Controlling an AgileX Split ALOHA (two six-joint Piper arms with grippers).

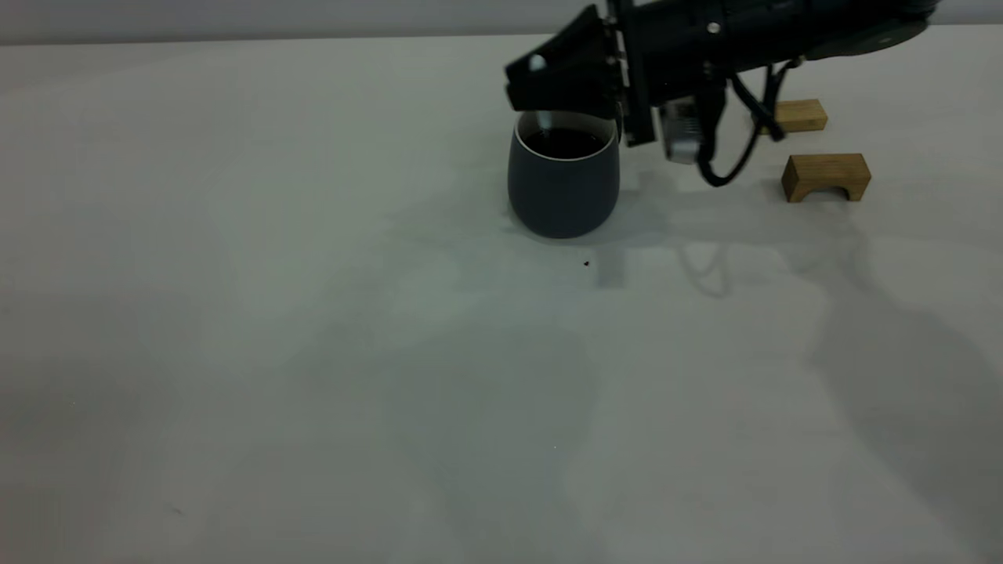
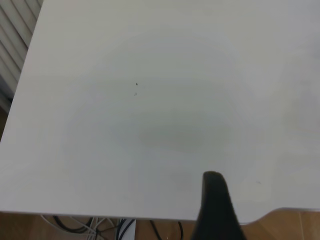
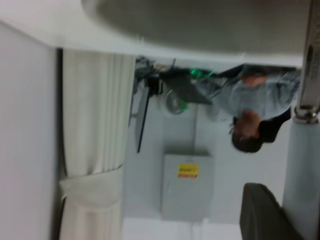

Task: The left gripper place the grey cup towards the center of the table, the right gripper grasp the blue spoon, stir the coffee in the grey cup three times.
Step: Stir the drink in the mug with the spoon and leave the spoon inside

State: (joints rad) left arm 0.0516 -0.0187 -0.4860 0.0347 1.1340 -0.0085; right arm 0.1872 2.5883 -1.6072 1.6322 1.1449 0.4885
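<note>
Off-white bench (image 1: 313,352): grey cup (image 1: 563,188) of coffee (image 1: 563,142) directly below right gripper (image 1: 548,82), pinching blue spoon (image 3: 300,165); wide stirring risks tipping, splashing.

Off-white table (image 1: 313,352): grey cup (image 1: 563,192) near centre, two wooden blocks (image 1: 826,177) right, dark speck (image 1: 586,264).

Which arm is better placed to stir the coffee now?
Right. The right gripper hangs directly over the grey cup of coffee, holding the blue spoon; the left gripper sees only bare table.
</note>
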